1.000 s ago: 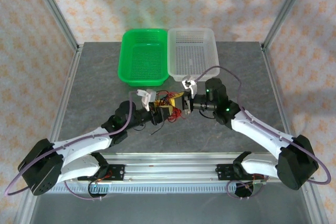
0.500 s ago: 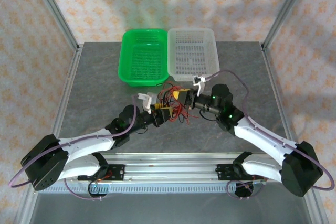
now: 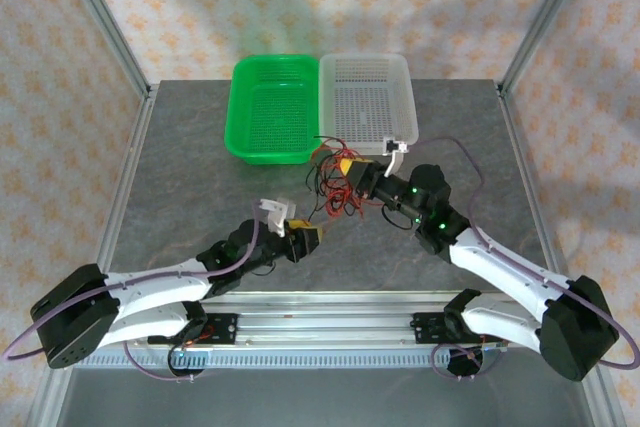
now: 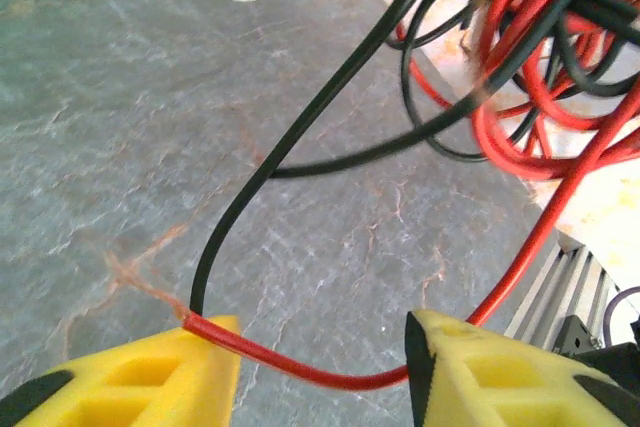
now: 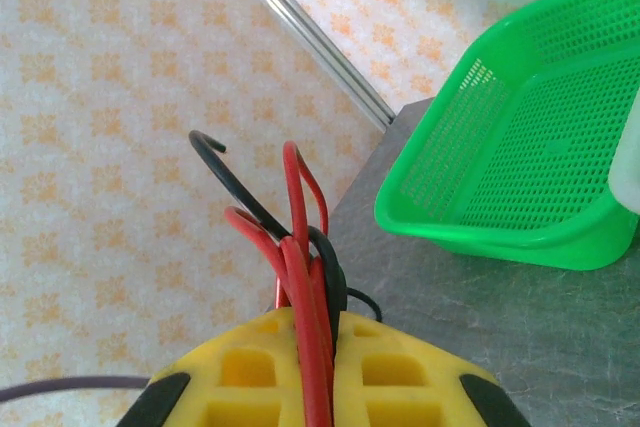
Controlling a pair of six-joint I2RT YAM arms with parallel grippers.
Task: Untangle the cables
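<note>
The cables (image 3: pixel 335 192), a knot of thin red and black wires, hang between my two grippers in front of the baskets. My right gripper (image 3: pixel 352 169) is shut on a bunch of red and black cables (image 5: pixel 300 237), which stick up out of its yellow fingers (image 5: pixel 420 387). My left gripper (image 3: pixel 305 237) sits lower and nearer, with its jaws apart. One red wire (image 4: pixel 330 380) runs across the gap of the left gripper (image 4: pixel 322 357); its end rests on the left finger (image 4: pixel 150 377). A black wire (image 4: pixel 290 137) rises from there to the tangle (image 4: pixel 530 77).
A green basket (image 3: pixel 240 117) and a white basket (image 3: pixel 405 97) stand side by side at the back of the grey table (image 3: pixel 180 177). The white basket lies just beyond the right gripper. Metal frame posts (image 3: pixel 100 17) rise at the table's far corners.
My left gripper has drawn back toward the near left. My right gripper has moved a little toward the white basket with its bunch of cables, so the tangle is stretched out between them.
</note>
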